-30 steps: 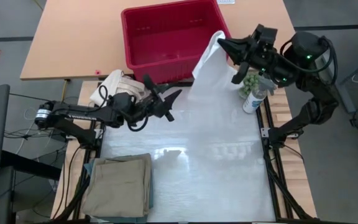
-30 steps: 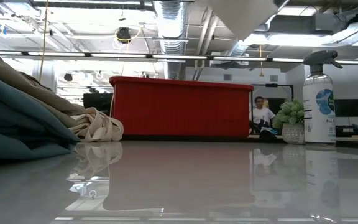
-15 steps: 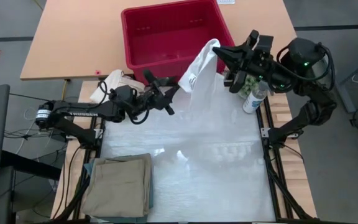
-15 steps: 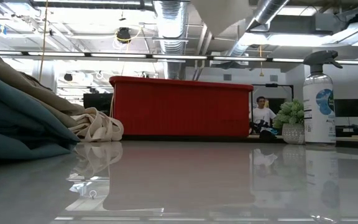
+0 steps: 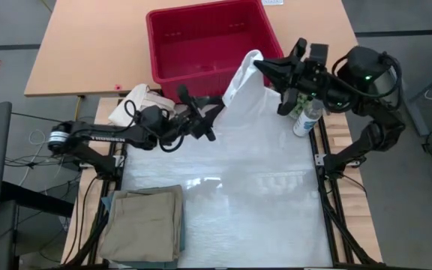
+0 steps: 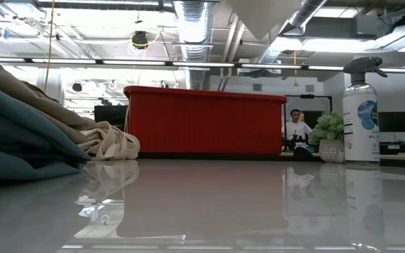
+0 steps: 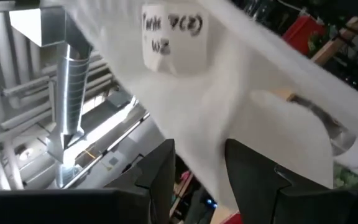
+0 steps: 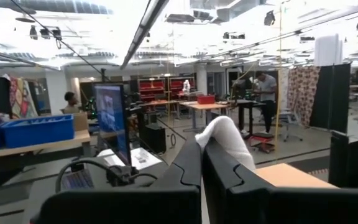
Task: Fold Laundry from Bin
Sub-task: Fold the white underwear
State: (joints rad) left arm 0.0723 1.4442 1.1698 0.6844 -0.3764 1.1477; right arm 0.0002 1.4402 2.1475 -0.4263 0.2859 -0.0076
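A white cloth (image 5: 247,79) from the laundry hangs in the air over the table's far right part, beside the red bin (image 5: 152,45). My right gripper (image 5: 261,64) is shut on its top. The cloth's lower end (image 6: 262,14) is clear of the table. My left gripper (image 5: 214,118) is raised at the cloth's lower left edge. It is open, with white cloth (image 7: 229,93) bearing a written label (image 7: 173,43) in the gap between its fingers (image 7: 160,171). Whether they touch the cloth I cannot tell. Tan folded trousers (image 5: 145,225) lie on a teal garment (image 6: 20,151) at the near left. My right gripper pinches a bunched fold at the cloth's top (image 8: 227,132) between its two shut fingers (image 8: 188,162). The fold bulges out past the fingertips. The fingers reach roughly level from the table's right side. The cloth hangs slack below them, lifted clear of the table.
A cream canvas bundle (image 5: 137,101) lies at the table's far left, next to the bin. A spray bottle (image 5: 306,120) and a small green plant (image 6: 328,137) stand at the far right edge, under my right arm. The table's middle (image 5: 223,195) is bare.
My left gripper has swung and tipped toward the hanging cloth, rightward and toward the far edge, so the cloth's edge now lies between its fingers. The cloth, spread wide a second ago, has drawn narrower and its lower end has swayed left, then partly back.
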